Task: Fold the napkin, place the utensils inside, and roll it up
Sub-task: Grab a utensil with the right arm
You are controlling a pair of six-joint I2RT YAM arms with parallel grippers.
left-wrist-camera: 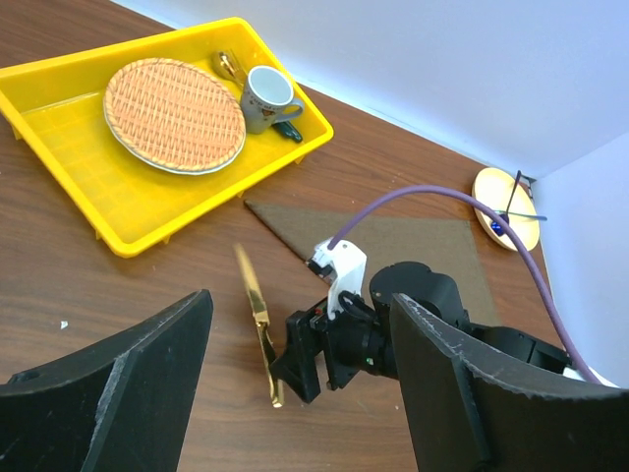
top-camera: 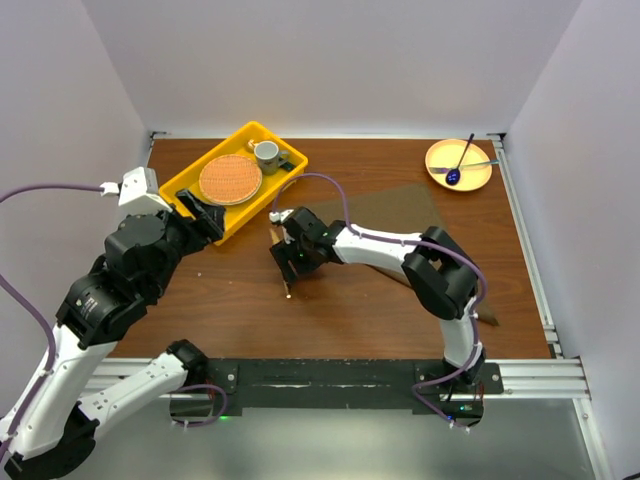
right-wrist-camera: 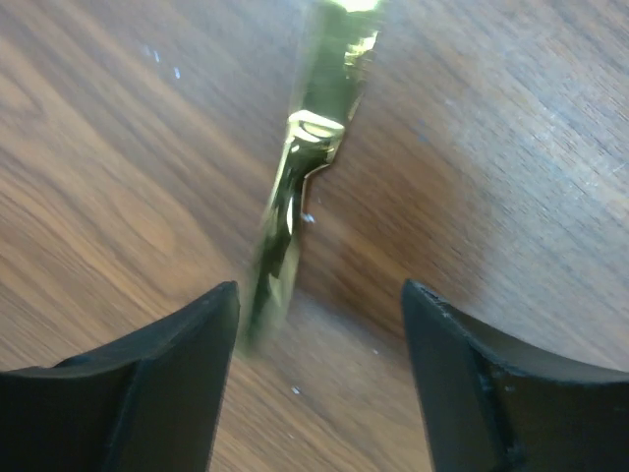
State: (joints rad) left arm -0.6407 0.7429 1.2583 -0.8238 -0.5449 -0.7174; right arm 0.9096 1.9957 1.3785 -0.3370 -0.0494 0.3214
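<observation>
On the bare bench (top-camera: 350, 310) left of the spread napkin (top-camera: 405, 205), the right fingers (right-wrist-camera: 147, 374) straddle a gold utensil (right-wrist-camera: 295, 197), parted and not gripping, seemingly to lift it. The left fingers (left-wrist-camera: 118, 393) hang parted and empty near the yellow tray (left-wrist-camera: 59, 138).

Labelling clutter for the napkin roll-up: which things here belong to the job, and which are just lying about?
Job: napkin; gold utensil at the right gripper; gold piece beside the cup.
Lying about: yellow tray; woven mat; cup; yellow plate; blue spoon; teal-handled utensil.
</observation>
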